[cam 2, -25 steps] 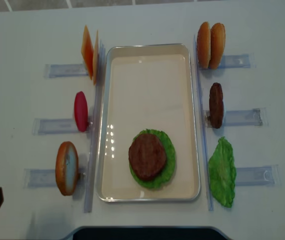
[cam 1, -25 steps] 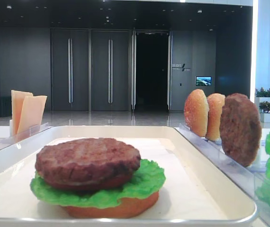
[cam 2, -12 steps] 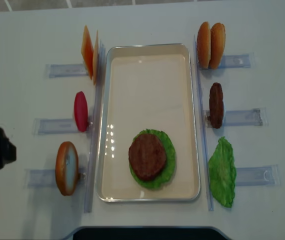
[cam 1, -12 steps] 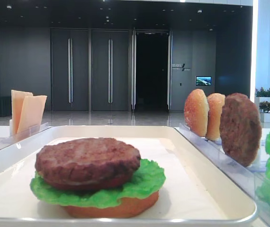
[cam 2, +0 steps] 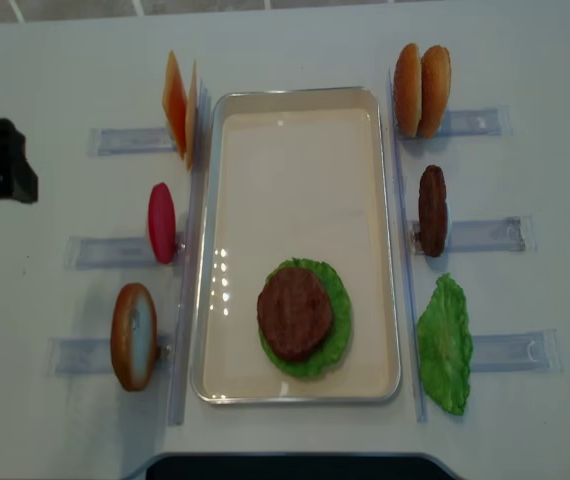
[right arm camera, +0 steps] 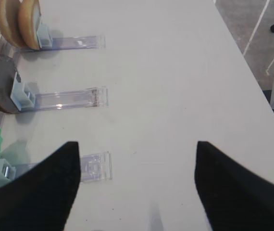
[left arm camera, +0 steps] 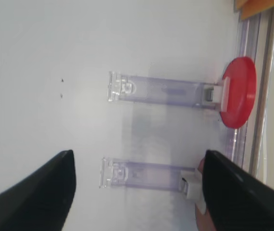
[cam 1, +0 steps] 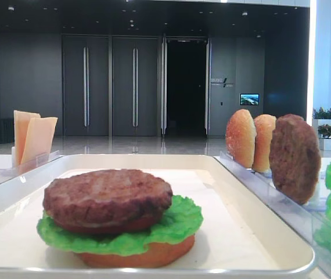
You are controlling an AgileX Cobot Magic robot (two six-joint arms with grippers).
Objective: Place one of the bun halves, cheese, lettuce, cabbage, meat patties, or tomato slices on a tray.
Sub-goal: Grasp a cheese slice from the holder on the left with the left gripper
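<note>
My left pincer (cam 2: 0, 160) hangs wide open and empty, left of the shallow white rectangular tray (cam 2: 300, 395). The thin pale-orange cheese slices (cam 2: 179, 107) stand on edge against the tray's far-left rim, to my pincer's right.

Patty (cam 2: 294, 312) on lettuce (cam 2: 337, 300) in tray (cam 2: 295, 125), cheese (cam 2: 179, 105) left, buns (cam 2: 422, 90) right

Two upright cheese (cam 2: 178, 103) slices (pale orange) in rack, just left of white tray (cam 2: 300, 130).
</note>
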